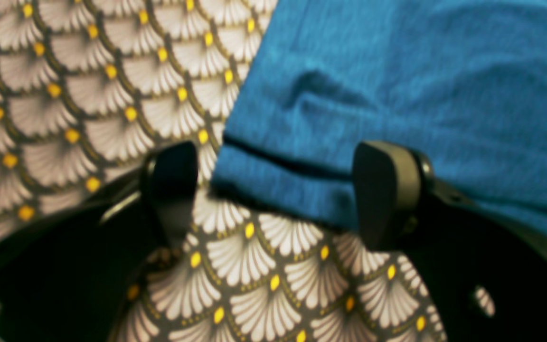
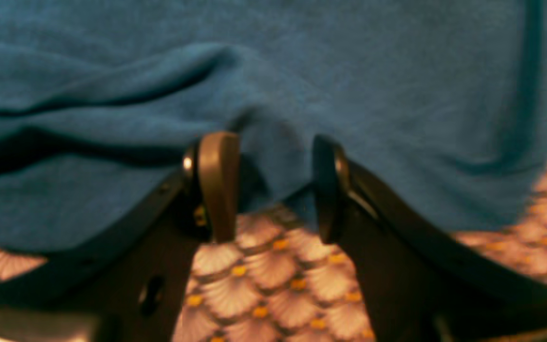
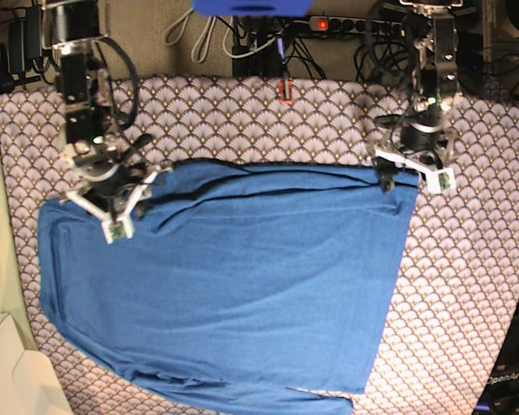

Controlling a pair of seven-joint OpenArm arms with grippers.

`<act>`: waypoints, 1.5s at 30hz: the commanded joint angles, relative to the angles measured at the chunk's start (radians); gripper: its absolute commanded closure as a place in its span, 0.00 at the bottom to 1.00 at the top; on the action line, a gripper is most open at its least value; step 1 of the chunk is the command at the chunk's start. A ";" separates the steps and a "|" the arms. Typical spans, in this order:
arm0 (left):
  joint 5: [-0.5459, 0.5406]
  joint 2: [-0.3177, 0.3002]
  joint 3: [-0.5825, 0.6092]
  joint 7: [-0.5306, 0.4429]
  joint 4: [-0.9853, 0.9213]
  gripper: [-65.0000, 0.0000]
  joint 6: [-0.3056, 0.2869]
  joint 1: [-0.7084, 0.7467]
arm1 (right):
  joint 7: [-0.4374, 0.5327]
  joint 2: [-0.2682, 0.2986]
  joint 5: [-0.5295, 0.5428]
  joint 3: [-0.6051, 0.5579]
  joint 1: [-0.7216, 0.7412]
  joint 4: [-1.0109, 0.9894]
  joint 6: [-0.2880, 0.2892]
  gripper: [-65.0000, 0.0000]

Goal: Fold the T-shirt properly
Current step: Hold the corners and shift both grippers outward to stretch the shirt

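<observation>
The blue T-shirt (image 3: 233,277) lies spread flat on the scallop-patterned cloth (image 3: 467,277). My left gripper (image 3: 415,179) hovers at its far right corner. In the left wrist view this gripper (image 1: 278,190) is open, and the shirt's hemmed corner (image 1: 292,171) lies loose between the fingers (image 1: 387,190). My right gripper (image 3: 125,203) is at the far left edge. Seen from the right wrist, this gripper (image 2: 273,190) is open, its fingers (image 2: 219,185) standing either side of a raised ridge of T-shirt (image 2: 273,142) without pinching it.
Cables and a power strip (image 3: 346,24) run along the back edge. A small red object (image 3: 283,89) sits on the cloth at the back. A beige surface (image 3: 9,372) borders the front left. The shirt's far edge is wrinkled (image 2: 88,104).
</observation>
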 commanded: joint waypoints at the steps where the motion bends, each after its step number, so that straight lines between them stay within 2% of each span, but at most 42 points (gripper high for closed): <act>1: -0.004 -0.007 -0.001 -0.023 0.007 0.24 -0.004 -0.010 | 0.024 0.009 0.002 0.003 0.008 0.041 -0.003 0.59; 7: -0.005 -0.006 0.002 -0.025 -0.033 0.24 -0.006 -0.031 | 0.024 0.028 0.002 0.014 -0.047 0.146 -0.003 0.59; 9: -0.005 -0.006 0.002 -0.025 -0.034 0.24 -0.006 -0.031 | 0.024 0.023 0.002 0.052 -0.064 0.157 -0.003 0.59; 11: -0.005 -0.006 0.002 -0.025 -0.034 0.29 -0.006 -0.033 | 0.025 0.019 0.006 0.100 -0.068 0.157 -0.003 0.59; 15: -0.005 -0.006 0.002 -0.025 -0.046 0.54 -0.006 -0.042 | 0.025 0.003 0.006 0.192 -0.073 0.153 0.011 0.59; 19: -0.005 -0.006 0.004 -0.019 -0.088 0.85 -0.006 -0.071 | 0.024 -0.018 0.006 0.263 -0.098 0.153 0.126 0.59; 21: -0.005 -0.006 0.002 -0.022 -0.108 0.98 -0.006 -0.074 | 0.024 -0.037 0.006 0.298 -0.105 0.152 0.141 0.59; 28: -0.005 -0.015 -0.006 -0.023 -0.088 1.00 -0.006 -0.086 | 0.024 -0.043 0.006 0.301 -0.136 0.152 0.143 0.59; 35: 0.003 -0.018 -0.006 -0.014 -0.005 1.00 -0.004 -0.108 | 0.024 -0.084 0.006 0.298 -0.162 0.150 0.145 0.59; 39: 0.003 -0.018 -0.006 -0.014 0.035 1.00 -0.003 -0.126 | 0.024 -0.081 0.006 0.264 -0.165 0.149 0.145 0.59; 45: -0.002 -0.059 -0.006 -0.014 0.047 1.00 0.004 -0.128 | 0.024 -0.081 0.006 0.263 -0.165 0.120 0.145 0.59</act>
